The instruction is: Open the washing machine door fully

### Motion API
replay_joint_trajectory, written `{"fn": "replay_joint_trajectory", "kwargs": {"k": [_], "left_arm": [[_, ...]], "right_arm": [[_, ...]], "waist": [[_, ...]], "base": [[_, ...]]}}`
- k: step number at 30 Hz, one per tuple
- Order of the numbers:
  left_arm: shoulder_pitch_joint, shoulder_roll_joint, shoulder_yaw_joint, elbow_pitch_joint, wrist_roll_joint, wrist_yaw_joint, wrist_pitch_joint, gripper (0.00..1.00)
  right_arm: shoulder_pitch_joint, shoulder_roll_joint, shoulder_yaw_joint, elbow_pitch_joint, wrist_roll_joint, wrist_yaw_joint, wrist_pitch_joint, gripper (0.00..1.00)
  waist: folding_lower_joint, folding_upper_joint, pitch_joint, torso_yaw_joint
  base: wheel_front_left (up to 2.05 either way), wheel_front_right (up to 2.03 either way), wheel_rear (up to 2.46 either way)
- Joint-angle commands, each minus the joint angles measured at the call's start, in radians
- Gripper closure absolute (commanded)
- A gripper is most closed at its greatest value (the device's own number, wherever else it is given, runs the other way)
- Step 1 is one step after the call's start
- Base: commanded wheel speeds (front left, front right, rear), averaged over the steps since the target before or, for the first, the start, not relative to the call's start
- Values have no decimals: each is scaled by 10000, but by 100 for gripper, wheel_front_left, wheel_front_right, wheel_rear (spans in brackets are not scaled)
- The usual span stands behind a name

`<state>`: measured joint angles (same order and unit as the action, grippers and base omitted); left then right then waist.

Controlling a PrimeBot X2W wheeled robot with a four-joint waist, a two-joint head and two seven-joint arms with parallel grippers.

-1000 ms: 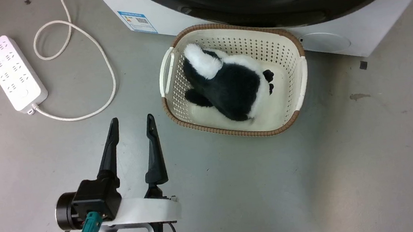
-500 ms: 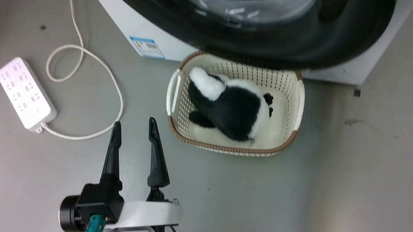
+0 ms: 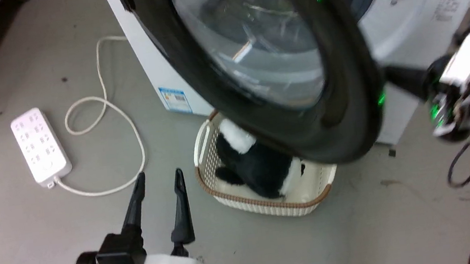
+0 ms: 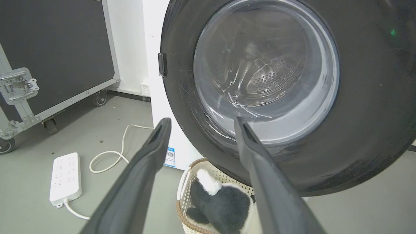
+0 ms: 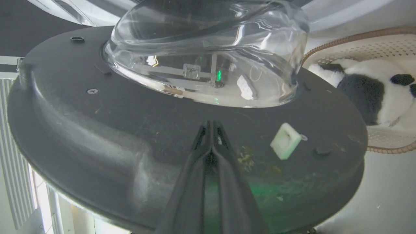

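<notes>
Pushes with the right tool [image 5: 211, 125], fingers pressed together, tips seemingly against the inner face of the washing machine door [image 5: 97, 130]. Holds the left tool [image 3: 157, 177] spread and idle above the floor. Finds the door partway out from the washing machine [image 3: 408, 12], overhanging the basket [image 3: 270, 204]. Probably needs more sweep toward the hinge side. Looks wider open than half a second ago, though seen from a raised camera.

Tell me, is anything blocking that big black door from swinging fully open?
Nothing visible blocks it. The washing machine door hangs above the basket, seemingly clearing it. The left gripper sits open in front of its outer face, apart from it.
</notes>
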<state>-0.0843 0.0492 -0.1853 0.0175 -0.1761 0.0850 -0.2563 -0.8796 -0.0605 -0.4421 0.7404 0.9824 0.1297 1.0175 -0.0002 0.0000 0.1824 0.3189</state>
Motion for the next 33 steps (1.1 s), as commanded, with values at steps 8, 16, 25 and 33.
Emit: {"fn": "replay_joint_trajectory", "kwargs": {"k": [8,16,25,33], "left_arm": [[524,10,30,356,94,-269,-55,0],[725,10,-120,598,81,-482,-55,0],[752,10,-287,659,-33,-482,-55,0],[778,10,-238,673,-181,-453,-55,0]], "right_arm": [[1861,102,3014,-434,2710,10,-433,100],[3103,102,5831,-1331,4702,10,-1268,100],[3527,102,7479,-1781,5573,10,-2053,100],[3474,-262,6761,-2225,4951,10,-3908,0]], "waist": [[2,0,-574,-180],[2,0,-792,-127],[2,0,-811,-67],[2,0,-996,-393]], "base": [[0,0,0],[0,0,0],[0,0,0],[0,0,0]]}}
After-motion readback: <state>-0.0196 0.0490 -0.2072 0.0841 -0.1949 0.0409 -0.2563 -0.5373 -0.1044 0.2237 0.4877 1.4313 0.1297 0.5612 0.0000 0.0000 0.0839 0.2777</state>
